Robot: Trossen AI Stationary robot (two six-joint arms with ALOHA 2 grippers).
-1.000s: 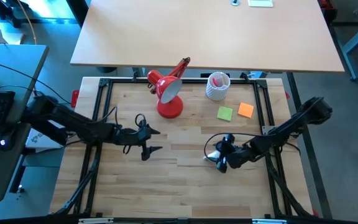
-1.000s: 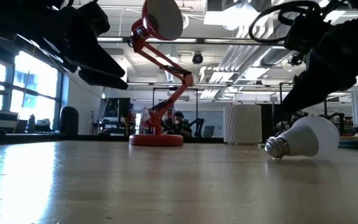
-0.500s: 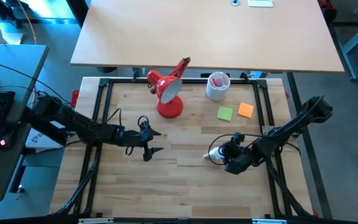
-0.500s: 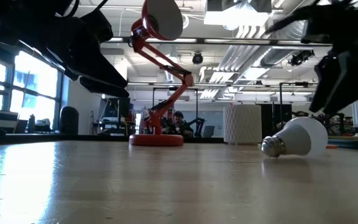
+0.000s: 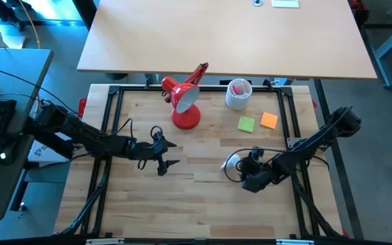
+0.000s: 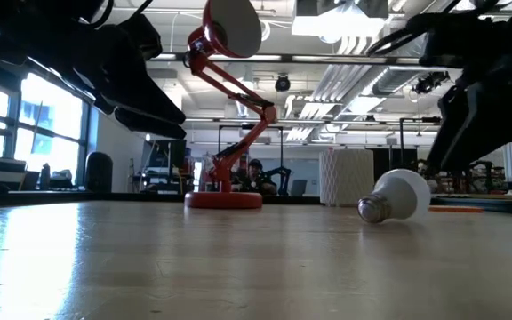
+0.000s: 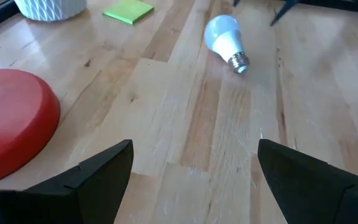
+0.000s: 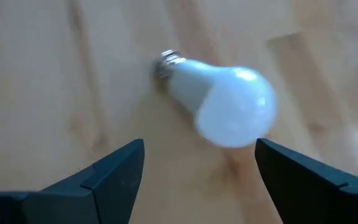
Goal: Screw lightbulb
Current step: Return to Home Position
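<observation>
The white lightbulb (image 8: 222, 102) lies on its side on the wooden table (image 5: 203, 197), right of centre, and shows too in the high view (image 5: 232, 163) and the low view (image 6: 394, 197). Its silvery screw base (image 6: 369, 209) points toward the table's left. My right gripper (image 8: 201, 162) hovers open just above it, slanting down, with a finger on either side and a gap to each. My left gripper (image 7: 194, 168) waits open at the table's left middle (image 5: 169, 154), facing the bulb (image 7: 225, 40). The red lamp (image 5: 186, 102) stands on its round base at the far middle.
A white perforated cup (image 5: 238, 94) stands right of the lamp. A green note (image 5: 246, 124) and an orange note (image 5: 269, 120) lie near the far right. A black frame (image 5: 114, 95) rims the table. Bare wood lies between the two grippers and toward the near edge.
My right gripper has moved a little sideways and turned over the lightbulb. The lightbulb has shifted along the table toward the left, still on its side.
</observation>
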